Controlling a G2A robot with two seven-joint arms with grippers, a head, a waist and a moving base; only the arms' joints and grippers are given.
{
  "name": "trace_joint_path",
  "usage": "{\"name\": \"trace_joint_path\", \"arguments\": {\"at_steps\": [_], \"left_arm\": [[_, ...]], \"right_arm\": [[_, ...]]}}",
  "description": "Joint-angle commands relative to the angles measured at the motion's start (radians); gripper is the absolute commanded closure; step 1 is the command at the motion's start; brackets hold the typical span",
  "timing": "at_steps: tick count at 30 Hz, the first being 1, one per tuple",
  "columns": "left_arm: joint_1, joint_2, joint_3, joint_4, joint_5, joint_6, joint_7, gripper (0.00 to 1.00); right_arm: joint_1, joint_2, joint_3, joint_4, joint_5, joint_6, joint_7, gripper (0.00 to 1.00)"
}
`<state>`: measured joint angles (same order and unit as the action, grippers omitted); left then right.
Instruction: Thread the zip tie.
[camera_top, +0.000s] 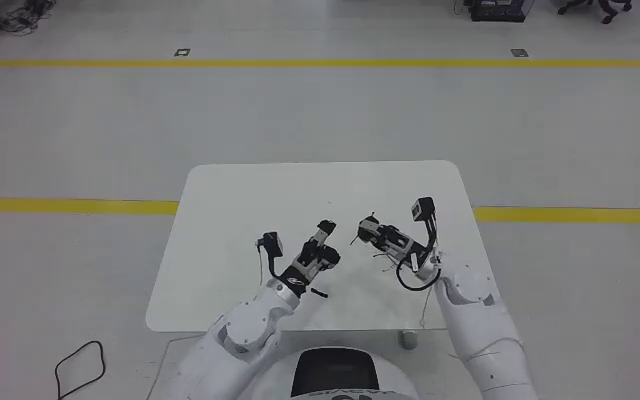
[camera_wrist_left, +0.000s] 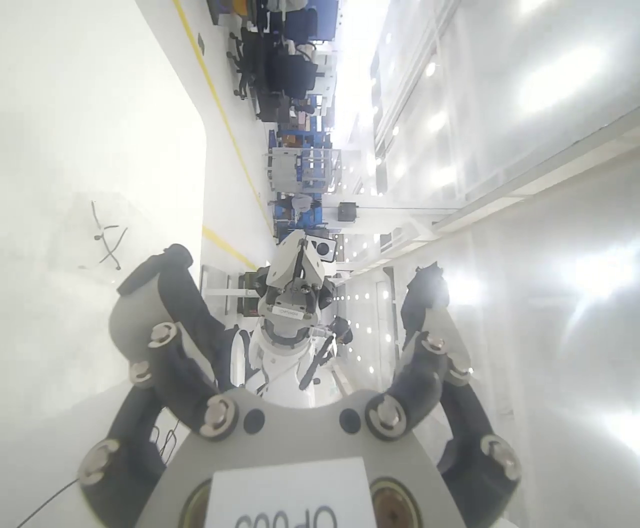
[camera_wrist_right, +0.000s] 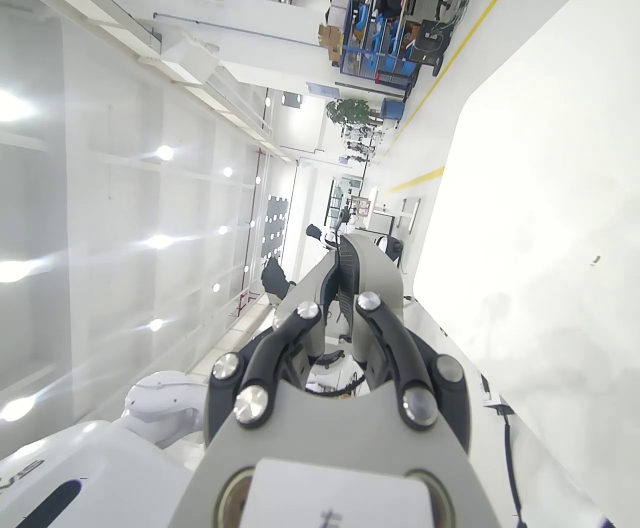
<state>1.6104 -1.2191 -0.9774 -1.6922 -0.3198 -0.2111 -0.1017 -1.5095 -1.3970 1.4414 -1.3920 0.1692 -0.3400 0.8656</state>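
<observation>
Several thin dark zip ties (camera_wrist_left: 107, 240) lie loose on the white table (camera_top: 300, 190), under my right arm; the top view shows them as faint strands (camera_top: 383, 258). My left gripper (camera_top: 330, 243) hovers over the table's near middle, its jaws spread wide in its own wrist view (camera_wrist_left: 295, 280) with nothing between them. Facing it a short gap away is my right gripper (camera_top: 363, 232), with its fingers (camera_wrist_right: 345, 260) pressed together. From the left wrist view I look at the right gripper (camera_wrist_left: 295, 280) end-on. A thin dark line runs along its seam; I cannot tell whether that is a zip tie.
A small black piece (camera_top: 318, 293) of cable shows on the wrist of my left arm, and a dark speck (camera_wrist_right: 595, 259) shows on the table in the right wrist view. The far half of the table is bare. A yellow floor line (camera_top: 90, 206) runs behind the table.
</observation>
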Motion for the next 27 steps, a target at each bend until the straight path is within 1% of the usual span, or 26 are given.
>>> {"name": "trace_joint_path", "arguments": {"at_steps": [1, 7, 9, 11, 14, 15, 21, 24, 27], "left_arm": [[0.001, 0.001, -0.006, 0.006, 0.002, -0.025, -0.013, 0.00], [0.001, 0.001, -0.006, 0.006, 0.002, -0.025, -0.013, 0.00], [-0.002, 0.001, -0.002, 0.007, 0.003, -0.026, -0.020, 0.00], [-0.001, 0.001, -0.003, 0.018, -0.005, -0.044, -0.028, 0.00], [-0.003, 0.000, 0.004, 0.030, -0.012, -0.056, -0.043, 0.00], [-0.009, 0.000, 0.011, 0.035, -0.008, -0.063, -0.064, 0.00], [-0.012, 0.000, 0.010, 0.037, -0.002, -0.068, -0.064, 0.00], [-0.017, -0.002, 0.016, 0.039, -0.013, -0.073, -0.065, 0.00], [-0.031, -0.007, 0.029, 0.052, -0.020, -0.102, -0.064, 0.00]], "right_arm": [[0.000, 0.000, 0.001, 0.000, 0.000, 0.000, 0.005, 1.00], [0.000, 0.000, 0.001, 0.000, 0.000, 0.000, 0.005, 1.00], [-0.002, 0.000, -0.005, -0.006, -0.017, 0.001, -0.021, 1.00], [-0.007, -0.001, -0.029, -0.014, -0.038, 0.000, -0.058, 1.00], [-0.008, -0.003, -0.057, -0.011, -0.042, 0.000, -0.091, 1.00], [-0.008, -0.003, -0.065, -0.009, -0.040, 0.000, -0.098, 1.00], [-0.008, -0.003, -0.065, -0.009, -0.040, 0.000, -0.098, 1.00], [-0.011, -0.003, -0.069, -0.014, -0.043, 0.000, -0.111, 1.00], [-0.023, 0.000, -0.075, -0.011, -0.001, 0.000, -0.097, 1.00]]}}
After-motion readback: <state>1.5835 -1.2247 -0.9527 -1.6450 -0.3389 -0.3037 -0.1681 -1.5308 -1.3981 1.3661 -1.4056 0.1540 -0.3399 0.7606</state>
